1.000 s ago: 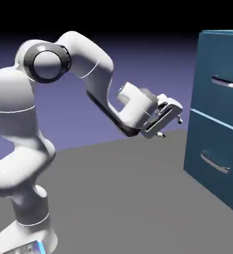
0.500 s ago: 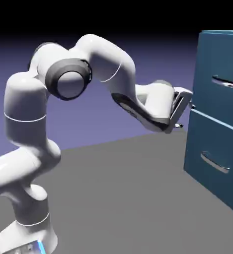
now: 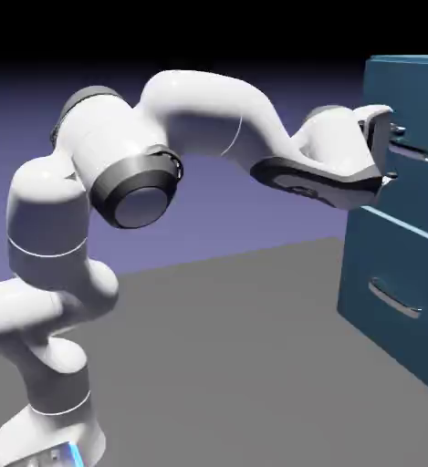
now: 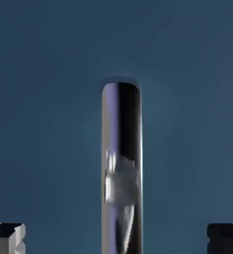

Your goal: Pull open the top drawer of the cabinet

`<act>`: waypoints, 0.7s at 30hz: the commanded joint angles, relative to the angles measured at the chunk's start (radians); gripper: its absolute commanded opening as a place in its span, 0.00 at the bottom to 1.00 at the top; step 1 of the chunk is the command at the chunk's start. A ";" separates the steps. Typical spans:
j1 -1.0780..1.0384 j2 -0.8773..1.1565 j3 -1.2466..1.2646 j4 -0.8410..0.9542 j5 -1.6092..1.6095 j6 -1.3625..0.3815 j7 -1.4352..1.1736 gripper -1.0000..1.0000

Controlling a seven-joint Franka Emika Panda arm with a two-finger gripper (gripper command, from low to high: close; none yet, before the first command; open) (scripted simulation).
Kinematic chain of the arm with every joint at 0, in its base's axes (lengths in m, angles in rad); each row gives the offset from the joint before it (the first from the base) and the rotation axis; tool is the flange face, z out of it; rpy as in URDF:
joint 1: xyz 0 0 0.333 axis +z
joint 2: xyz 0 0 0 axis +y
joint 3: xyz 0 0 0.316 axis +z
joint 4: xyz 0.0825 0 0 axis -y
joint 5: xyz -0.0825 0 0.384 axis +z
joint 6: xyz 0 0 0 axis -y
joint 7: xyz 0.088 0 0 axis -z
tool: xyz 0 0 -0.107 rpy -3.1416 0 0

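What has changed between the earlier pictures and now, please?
The arm has reached toward the cabinet, and its claw has risen and turned to face the top drawer, open around the handle without gripping it. Nothing was grasped or released. Both drawers remain shut.

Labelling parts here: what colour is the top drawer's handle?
Silver, clearest in the hand view.

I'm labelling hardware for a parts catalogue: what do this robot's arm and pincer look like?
The arm is glossy white with rounded segments and dark grey joint rings; no cables show. The pincer has two small, blocky grey fingertips with notched inner edges.
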 commanded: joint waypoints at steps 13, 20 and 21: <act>0.088 0.042 -0.066 0.057 0.025 0.003 -0.062 0.00; -0.165 -0.007 0.150 -0.106 -0.005 -0.024 0.009 0.00; -0.202 -0.008 0.182 -0.127 -0.006 -0.027 0.012 0.00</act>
